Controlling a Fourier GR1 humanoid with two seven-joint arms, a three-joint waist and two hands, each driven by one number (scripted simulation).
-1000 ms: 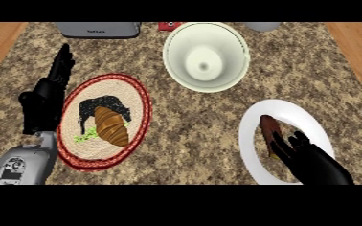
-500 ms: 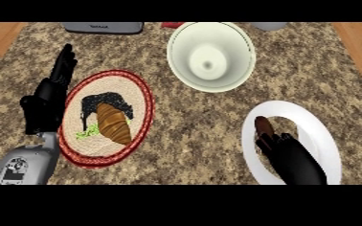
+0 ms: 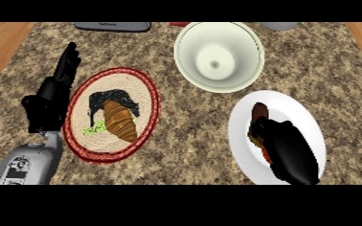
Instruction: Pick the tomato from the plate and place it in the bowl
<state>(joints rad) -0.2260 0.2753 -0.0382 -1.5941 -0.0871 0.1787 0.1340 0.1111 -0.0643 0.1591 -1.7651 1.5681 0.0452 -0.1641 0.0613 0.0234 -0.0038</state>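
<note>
— What is on the counter (image 3: 185, 124)?

— Seen from above, it is speckled stone. The biggest things are three dishes. At the left is a woven plate (image 3: 151, 92) with a red rim, holding a croissant (image 3: 121, 122) beside a printed black cow. At the lower right is a white plate (image 3: 305, 119). Above it, near but not touching, is a pale bowl (image 3: 242, 44) with nothing in it.

— And the hands?

— The right hand (image 3: 288, 149), black, lies low over the white plate and covers most of its middle. The left hand (image 3: 52, 97) rests open and upright at the left edge, just beside the woven plate.

— Where is the tomato?

— On the white plate. The tomato (image 3: 259, 112) shows only as a red-orange bit at the left side of the right hand, with the rest hidden beneath it. I cannot tell whether that hand has closed on it.

— So which step is this?

— The pickup, I would judge; nothing has reached the bowl. The next move calls for a sure hold, a lift clear of the plate, then a short carry up and leftward to above the bowl's rim.
</note>
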